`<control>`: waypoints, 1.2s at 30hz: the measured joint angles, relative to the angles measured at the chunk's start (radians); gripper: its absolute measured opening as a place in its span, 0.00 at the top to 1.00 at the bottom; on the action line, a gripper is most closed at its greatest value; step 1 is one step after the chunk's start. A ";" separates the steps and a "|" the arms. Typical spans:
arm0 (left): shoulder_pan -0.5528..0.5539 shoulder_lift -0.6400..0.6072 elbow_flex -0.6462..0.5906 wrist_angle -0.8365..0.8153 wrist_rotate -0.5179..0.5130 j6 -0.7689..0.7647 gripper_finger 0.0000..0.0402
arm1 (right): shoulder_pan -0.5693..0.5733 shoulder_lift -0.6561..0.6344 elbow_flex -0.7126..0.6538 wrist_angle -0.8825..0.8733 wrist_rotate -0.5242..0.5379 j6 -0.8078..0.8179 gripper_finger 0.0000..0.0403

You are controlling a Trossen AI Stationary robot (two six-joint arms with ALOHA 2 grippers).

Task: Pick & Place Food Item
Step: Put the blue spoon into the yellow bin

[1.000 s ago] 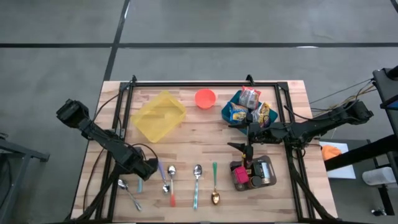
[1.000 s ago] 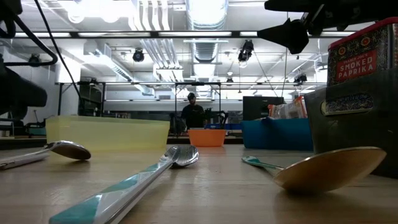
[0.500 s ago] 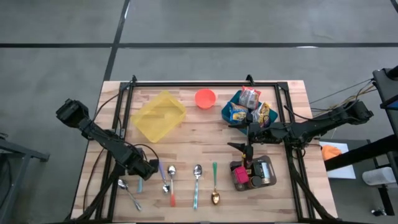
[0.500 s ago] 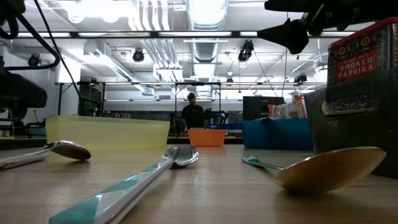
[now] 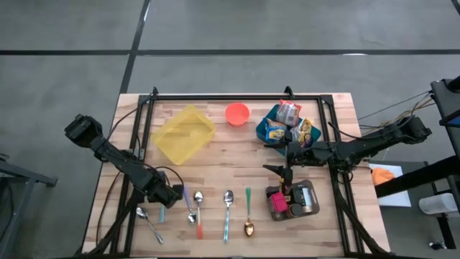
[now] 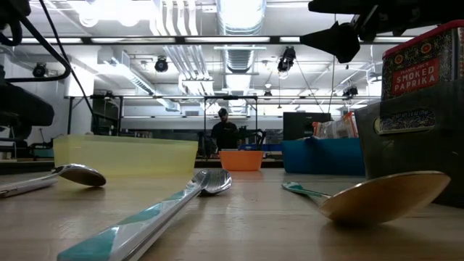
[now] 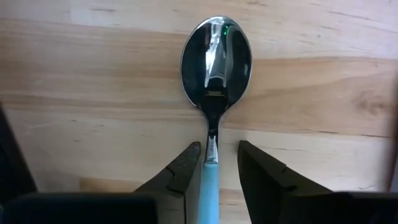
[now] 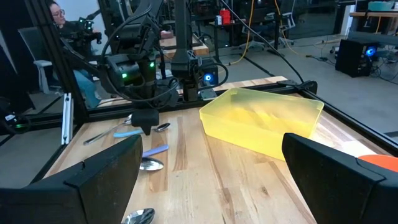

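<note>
Several food packets (image 5: 288,113) lie in a blue bin (image 5: 264,134) at the far right. My left gripper (image 5: 172,195) points down at the near left over a spoon with a light blue handle (image 7: 216,59). In the left wrist view its fingers (image 7: 219,152) stand narrowly open on either side of the spoon's neck, and the spoon lies flat on the table. My right gripper (image 5: 277,157) hovers level beside the bin, wide open and empty (image 8: 211,149). My left gripper comes at the spoon from above, its fingers across the neck where the blue handle starts (image 7: 212,167). One finger (image 7: 186,174) lies right beside the neck, and I cannot tell whether it touches. The other finger (image 7: 261,177) stands clear of it.
Other spoons (image 5: 227,213) lie in a row along the near edge. A yellow tub (image 5: 184,134) and an orange bowl (image 5: 237,113) stand at the back. A rack of spice tins (image 5: 293,200) stands just nearer than my right gripper. Black frame bars border the table.
</note>
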 joint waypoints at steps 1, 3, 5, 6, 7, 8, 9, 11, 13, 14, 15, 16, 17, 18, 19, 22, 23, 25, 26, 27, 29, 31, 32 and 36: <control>0.000 0.000 0.003 -0.003 0.000 0.005 0.75 | 0.000 0.000 0.000 0.000 0.000 0.000 0.05; 0.000 0.000 0.009 -0.013 0.013 0.019 0.77 | 0.000 0.000 0.000 0.000 0.000 0.000 0.05; -0.003 0.001 0.013 -0.028 0.025 0.017 0.82 | 0.000 0.000 0.000 -0.001 0.000 0.000 0.05; -0.002 0.001 0.012 -0.033 0.030 0.012 0.85 | 0.000 0.000 0.000 -0.001 0.000 0.000 0.05; -0.002 0.001 0.010 -0.032 0.030 0.002 0.89 | 0.000 0.000 0.000 -0.001 0.000 0.000 0.05; 0.000 0.000 0.008 -0.032 0.031 -0.006 0.93 | 0.000 0.000 0.000 -0.001 0.000 0.000 0.05; -0.001 -0.001 0.007 -0.031 0.030 -0.009 0.96 | 0.000 0.000 0.000 -0.001 0.000 0.000 0.05; -0.001 -0.001 0.007 -0.031 0.029 -0.012 0.98 | 0.000 0.000 0.000 -0.001 0.000 0.000 0.05; -0.001 -0.001 0.007 -0.030 0.029 -0.012 0.97 | 0.000 0.000 0.000 -0.002 0.000 0.000 0.05; -0.001 -0.002 0.007 -0.030 0.027 -0.012 0.97 | 0.000 0.000 0.000 -0.002 0.000 0.000 0.05; -0.001 -0.002 0.007 -0.029 0.026 -0.011 0.97 | 0.000 0.000 0.000 -0.002 0.000 0.000 0.05; -0.001 -0.002 0.007 -0.029 0.026 -0.011 0.97 | 0.000 0.000 0.000 -0.002 0.000 0.000 0.05; -0.001 -0.002 0.007 -0.029 0.026 -0.012 0.97 | 0.000 0.000 0.000 -0.002 0.000 0.000 0.05; -0.001 -0.002 0.007 -0.029 0.025 -0.012 0.97 | 0.000 0.000 0.000 -0.002 0.000 0.000 0.05; -0.001 -0.002 0.008 -0.028 0.024 -0.012 0.97 | 0.000 0.000 0.000 -0.002 0.000 0.000 0.05; -0.001 -0.002 0.007 -0.022 0.022 -0.011 0.97 | 0.000 0.000 0.000 -0.002 0.000 0.000 0.05; -0.001 -0.004 0.008 -0.019 0.021 -0.011 0.97 | 0.000 0.000 0.000 -0.003 0.000 0.000 0.05; -0.001 -0.011 0.016 -0.014 0.008 -0.010 0.97 | 0.000 0.000 0.000 -0.003 0.000 0.000 0.05; 0.000 -0.021 0.021 -0.015 0.006 -0.011 0.97 | 0.000 0.000 0.000 -0.003 0.000 0.000 0.05; 0.000 -0.032 0.029 -0.017 -0.001 -0.010 0.97 | 0.000 0.000 0.000 -0.003 0.000 0.000 0.05; 0.000 -0.053 0.047 -0.025 -0.014 -0.010 0.97 | 0.000 0.000 0.000 -0.003 0.000 0.000 0.05; 0.000 -0.075 0.067 -0.055 -0.037 -0.009 0.98 | 0.000 0.000 0.000 -0.003 0.000 0.000 0.05; 0.000 -0.086 0.080 -0.068 -0.053 -0.008 0.98 | 0.000 0.000 0.000 -0.003 0.000 0.000 0.05; 0.000 -0.125 0.140 -0.130 -0.166 0.037 0.98 | 0.000 0.000 0.000 -0.004 0.000 0.000 0.05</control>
